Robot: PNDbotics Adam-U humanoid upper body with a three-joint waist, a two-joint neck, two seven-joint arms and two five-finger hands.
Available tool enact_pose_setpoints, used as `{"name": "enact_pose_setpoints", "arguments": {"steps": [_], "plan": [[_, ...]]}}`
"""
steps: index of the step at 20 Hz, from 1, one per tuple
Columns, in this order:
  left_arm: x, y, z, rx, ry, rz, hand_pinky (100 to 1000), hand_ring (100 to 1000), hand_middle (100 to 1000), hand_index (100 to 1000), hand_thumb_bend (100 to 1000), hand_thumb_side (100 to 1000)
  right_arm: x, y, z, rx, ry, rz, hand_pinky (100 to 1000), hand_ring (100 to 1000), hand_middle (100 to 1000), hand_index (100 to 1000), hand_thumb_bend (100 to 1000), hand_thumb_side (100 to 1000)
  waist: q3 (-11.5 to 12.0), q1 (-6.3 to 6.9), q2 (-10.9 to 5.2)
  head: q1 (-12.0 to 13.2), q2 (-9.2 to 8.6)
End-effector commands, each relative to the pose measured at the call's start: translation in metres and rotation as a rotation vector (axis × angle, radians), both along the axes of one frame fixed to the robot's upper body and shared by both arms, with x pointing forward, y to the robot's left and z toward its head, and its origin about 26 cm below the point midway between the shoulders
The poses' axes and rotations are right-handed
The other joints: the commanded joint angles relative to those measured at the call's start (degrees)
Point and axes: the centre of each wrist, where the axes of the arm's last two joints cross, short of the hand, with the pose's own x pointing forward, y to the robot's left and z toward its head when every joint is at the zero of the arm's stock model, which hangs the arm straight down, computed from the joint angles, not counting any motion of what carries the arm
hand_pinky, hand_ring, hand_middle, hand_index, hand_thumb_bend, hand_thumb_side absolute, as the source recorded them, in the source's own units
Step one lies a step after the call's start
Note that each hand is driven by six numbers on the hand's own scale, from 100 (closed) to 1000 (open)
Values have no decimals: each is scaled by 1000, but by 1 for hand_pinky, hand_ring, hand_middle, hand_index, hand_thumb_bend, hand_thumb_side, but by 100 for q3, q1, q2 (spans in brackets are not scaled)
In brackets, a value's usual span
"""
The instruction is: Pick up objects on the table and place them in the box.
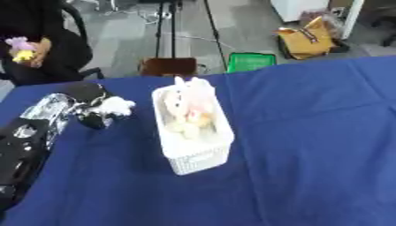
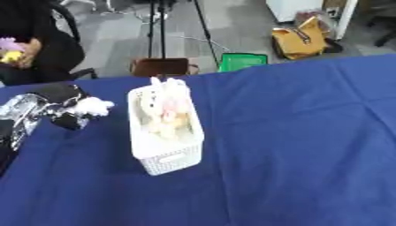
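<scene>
Gripping white soft thing, left robot hand beside box.

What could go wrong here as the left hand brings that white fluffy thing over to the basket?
The white basket already looks piled with plush toys, so the white fluffy thing in the left hand may perch on top and tumble onto the blue cloth. The hand might also nudge the light basket.

We see a table draped in a blue cloth with a few creases. On it stands a white slatted box, left of centre, pale soft toys piled inside.
</scene>
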Motion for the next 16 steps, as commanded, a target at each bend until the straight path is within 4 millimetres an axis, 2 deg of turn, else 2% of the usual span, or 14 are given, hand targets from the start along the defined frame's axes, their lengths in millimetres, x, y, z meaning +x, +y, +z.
{"name": "enact_pose_setpoints", "arguments": {"steps": [1, 10, 16], "plan": [[-4, 9, 33, 6, -17, -2, 452, 516, 517, 685, 100, 440, -5, -2, 8, -13, -25, -2, 664, 509, 438, 675, 100, 766, 27, -10, -182, -17, 59], [-16, 3, 76, -77, 24, -50, 439, 506, 508, 682, 100, 430, -5, -3, 6, -14, -15, -6, 664, 509, 438, 675, 100, 762, 60, 29, -255, -22, 116], [-30, -13, 108, -105, -26, -145, 426, 497, 500, 677, 100, 433, -5, -3, 5, -17, -10, -6, 664, 510, 439, 674, 100, 763, 104, 42, -318, -32, 162]]}}
